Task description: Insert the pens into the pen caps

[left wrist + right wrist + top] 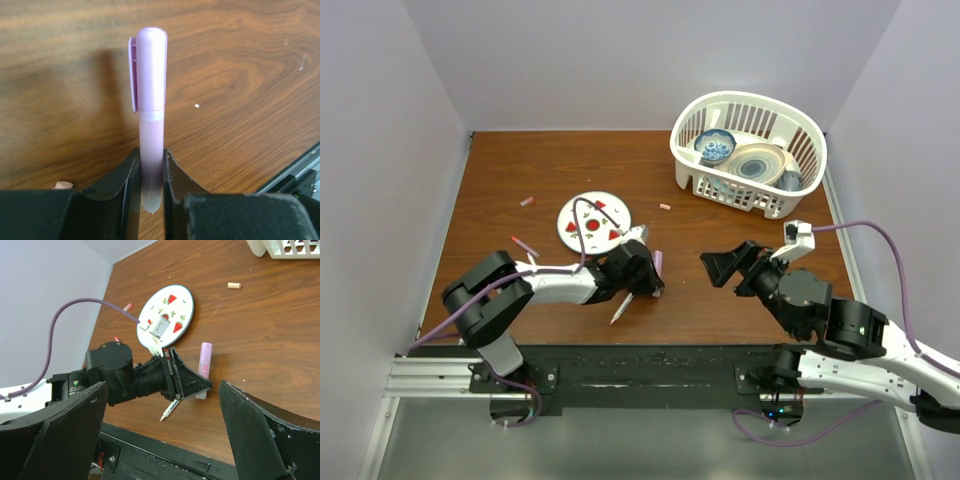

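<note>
The left gripper (151, 157) clamps the capped pale pink plastic pen (151, 120) by its bare end; the right gripper (162, 386) stands wide, well apart.

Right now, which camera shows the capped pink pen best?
Left wrist: the pink pen fills the frame close up, cap and clip sharp, barrel clamped in the left pincer. Top external shows only a small sliver beside that pincer; right wrist shows it smaller, partly behind the pincer.
</note>
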Robot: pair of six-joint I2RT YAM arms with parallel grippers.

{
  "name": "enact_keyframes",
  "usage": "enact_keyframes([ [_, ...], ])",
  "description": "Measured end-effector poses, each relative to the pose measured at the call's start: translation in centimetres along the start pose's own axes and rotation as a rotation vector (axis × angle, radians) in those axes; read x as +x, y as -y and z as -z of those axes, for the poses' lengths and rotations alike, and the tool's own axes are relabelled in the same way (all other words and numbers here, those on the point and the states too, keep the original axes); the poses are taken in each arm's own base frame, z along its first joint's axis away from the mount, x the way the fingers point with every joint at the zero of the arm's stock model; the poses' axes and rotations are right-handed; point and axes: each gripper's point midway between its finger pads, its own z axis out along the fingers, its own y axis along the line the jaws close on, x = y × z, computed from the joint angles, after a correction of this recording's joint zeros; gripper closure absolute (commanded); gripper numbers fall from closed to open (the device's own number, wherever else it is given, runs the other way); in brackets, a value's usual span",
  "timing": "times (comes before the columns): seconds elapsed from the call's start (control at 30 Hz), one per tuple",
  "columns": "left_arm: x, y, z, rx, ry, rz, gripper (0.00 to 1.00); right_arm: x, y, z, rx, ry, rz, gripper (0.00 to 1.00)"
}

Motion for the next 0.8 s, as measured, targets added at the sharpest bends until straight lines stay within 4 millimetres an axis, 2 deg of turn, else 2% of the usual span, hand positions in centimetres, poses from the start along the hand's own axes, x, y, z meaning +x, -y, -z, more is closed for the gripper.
enact_keyframes([
  [0.13, 1.4, -0.3, -0.5, -0.020, -0.031, 0.005, 0.74, 0.3, 0.0, -0.2, 0.007, -0.006, 0.005, 0.04],
  [0.17, 1.4, -0.3, -0.5, -0.021, -0.033, 0.010, 0.67, 0.3, 0.0, -0.3, 0.009, -0.008, 0.007, 0.04],
  [0.33, 1.7, 0.2, -0.5, -0.014, -0.039, 0.024, 0.59, 0.6, 0.0, -0.4, 0.013, -0.018, 0.013, 0.04],
  [0.5, 1.5, 0.9, 0.0, 0.010, -0.039, 0.038, 0.43, 0.9, 0.0, -0.2, 0.011, -0.041, 0.026, 0.04],
  [0.53, 1.3, 1.2, 0.3, 0.020, -0.033, 0.037, 0.39, 0.8, -0.1, -0.1, 0.009, -0.043, 0.029, 0.04],
  [0.6, 0.6, 1.9, 1.4, 0.043, -0.015, 0.031, 0.27, 0.8, -0.2, -0.1, 0.002, -0.048, 0.048, 0.04],
  [0.63, 0.2, 2.3, 2.0, 0.055, -0.003, 0.025, 0.15, 0.9, -0.3, -0.1, -0.003, -0.054, 0.063, 0.05],
  [0.7, -1.3, 3.2, 3.9, 0.079, 0.038, 0.008, 0.03, 1.4, -0.5, -0.3, -0.017, -0.075, 0.121, 0.06],
  [0.8, -3.9, 3.7, 7.1, 0.110, 0.111, 0.003, 0.00, 2.6, -1.2, -1.1, -0.035, -0.124, 0.235, 0.08],
])
